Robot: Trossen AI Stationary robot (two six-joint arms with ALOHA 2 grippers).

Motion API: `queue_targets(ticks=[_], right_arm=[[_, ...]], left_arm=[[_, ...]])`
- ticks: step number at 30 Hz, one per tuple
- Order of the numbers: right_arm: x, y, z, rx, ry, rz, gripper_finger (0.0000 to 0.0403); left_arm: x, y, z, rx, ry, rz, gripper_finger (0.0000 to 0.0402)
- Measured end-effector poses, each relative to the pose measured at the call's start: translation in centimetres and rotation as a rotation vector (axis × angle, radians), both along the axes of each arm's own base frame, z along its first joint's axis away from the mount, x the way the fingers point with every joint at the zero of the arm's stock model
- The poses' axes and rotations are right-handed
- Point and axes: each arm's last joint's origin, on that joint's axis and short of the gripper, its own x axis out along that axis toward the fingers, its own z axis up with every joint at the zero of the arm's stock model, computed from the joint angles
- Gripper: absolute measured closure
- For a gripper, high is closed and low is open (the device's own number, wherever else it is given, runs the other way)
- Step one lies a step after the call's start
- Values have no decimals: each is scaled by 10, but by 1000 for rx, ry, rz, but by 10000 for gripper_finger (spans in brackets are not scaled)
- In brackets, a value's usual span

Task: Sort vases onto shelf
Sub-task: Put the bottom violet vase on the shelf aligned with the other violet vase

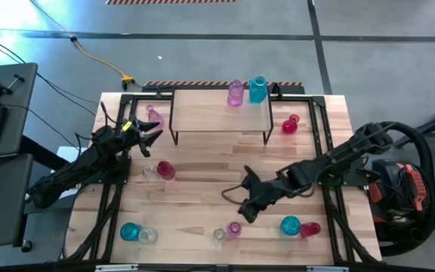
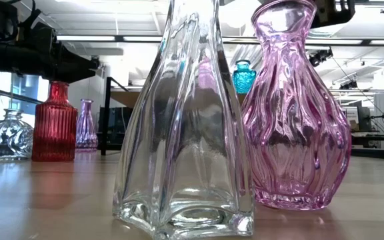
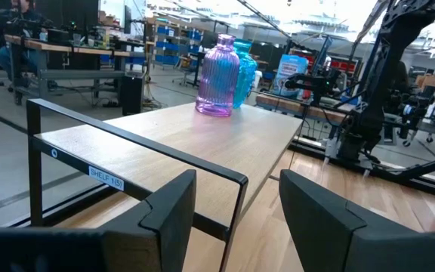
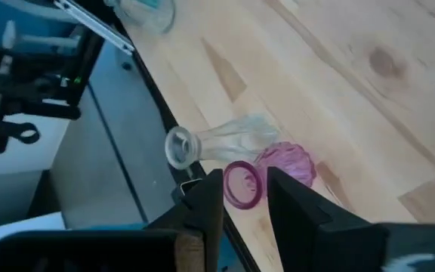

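Observation:
The shelf (image 1: 221,121) stands at the table's far middle and carries a pink-purple vase (image 1: 235,94) and a teal vase (image 1: 257,89). Near the front edge a pink vase (image 1: 234,229) and a clear vase (image 1: 219,235) stand upright side by side, both large in the low view: clear, pink. My right gripper (image 1: 244,210) hovers open just above and behind the pink vase, slanting down. In its wrist view the vase's mouth (image 4: 242,185) shows between the fingertips, untouched. My left gripper (image 1: 153,132) waits open and level at the shelf's left end.
More vases stand on the table: red (image 1: 290,125) right of the shelf, pink (image 1: 155,115) left of it, red (image 1: 165,170) and clear (image 1: 149,172) at mid-left, teal (image 1: 130,231) and clear (image 1: 148,235) near left, teal (image 1: 290,225) and red (image 1: 311,228) near right.

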Motion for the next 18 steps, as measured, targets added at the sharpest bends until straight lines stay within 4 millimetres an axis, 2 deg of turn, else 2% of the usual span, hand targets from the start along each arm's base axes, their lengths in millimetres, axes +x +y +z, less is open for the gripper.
queue_targets(ticks=[5, 11, 18], right_arm=[[18, 13, -4, -83, 115, 44, 334], [32, 21, 5, -152, 187, 39, 336], [40, 34, -15, -164, 262, 58, 336]], left_arm=[[0, 0, 0, 0, 0, 0, 218], [0, 0, 0, 0, 0, 0, 218], [0, 0, 0, 0, 0, 0, 218]])
